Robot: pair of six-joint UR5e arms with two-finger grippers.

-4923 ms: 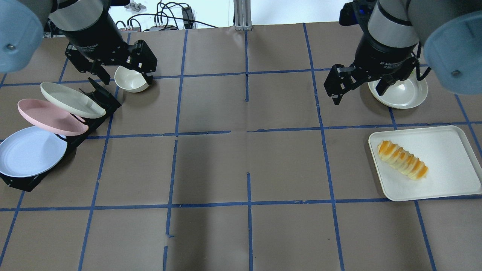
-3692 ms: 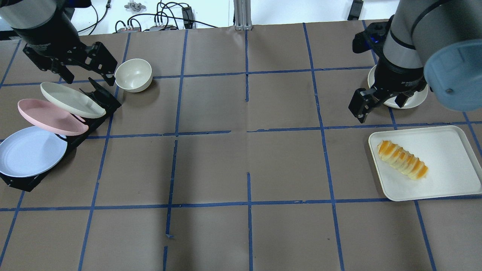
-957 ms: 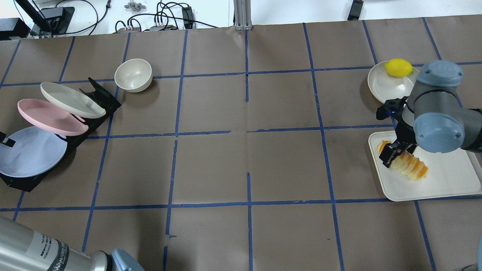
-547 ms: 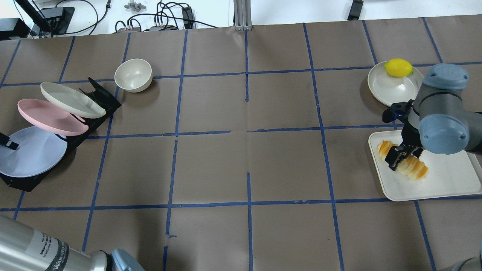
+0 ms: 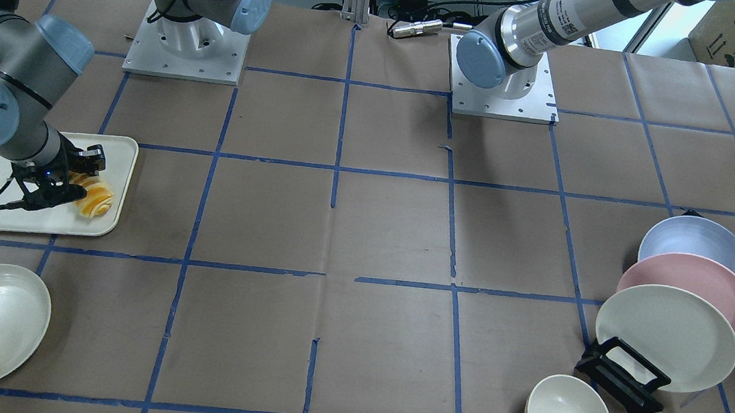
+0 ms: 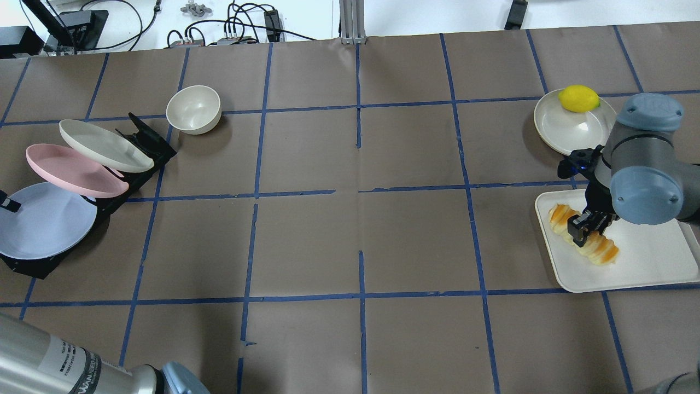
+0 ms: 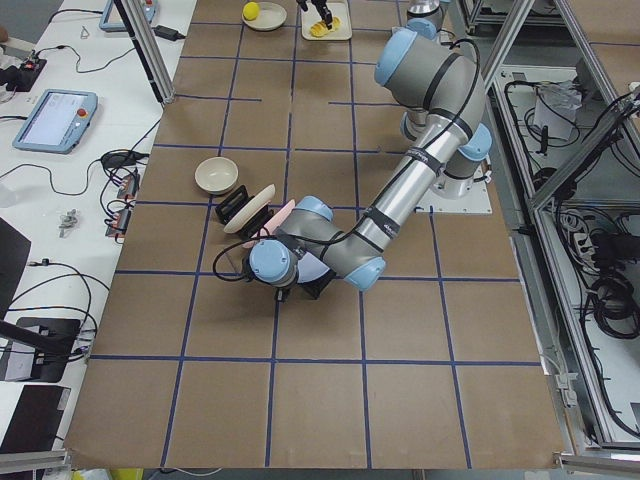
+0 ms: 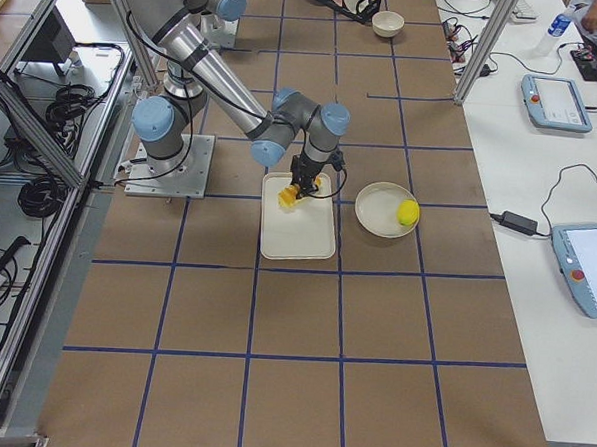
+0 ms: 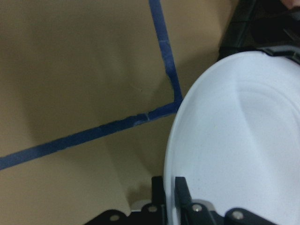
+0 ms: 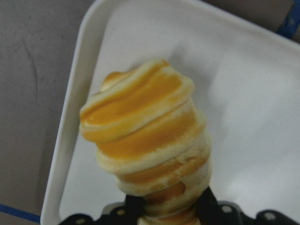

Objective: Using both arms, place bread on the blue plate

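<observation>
Over on the white tray (image 6: pixel 651 262), right pincer (image 6: pixel 584 227) is clamped across the bread (image 6: pixel 599 253). It lies diagonal to the tray's edges, and left pincer (image 9: pixel 168 185) pinches the blue plate (image 9: pixel 234 150) by its rim.

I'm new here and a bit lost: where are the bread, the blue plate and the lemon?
the bread (image 10: pixel 150 140): right wrist view, middle of the striped loaf.
the blue plate (image 6: pixel 46 225): overhead view, its bare centre.
the lemon (image 6: pixel 578 98): overhead view, middle of the fruit.
</observation>
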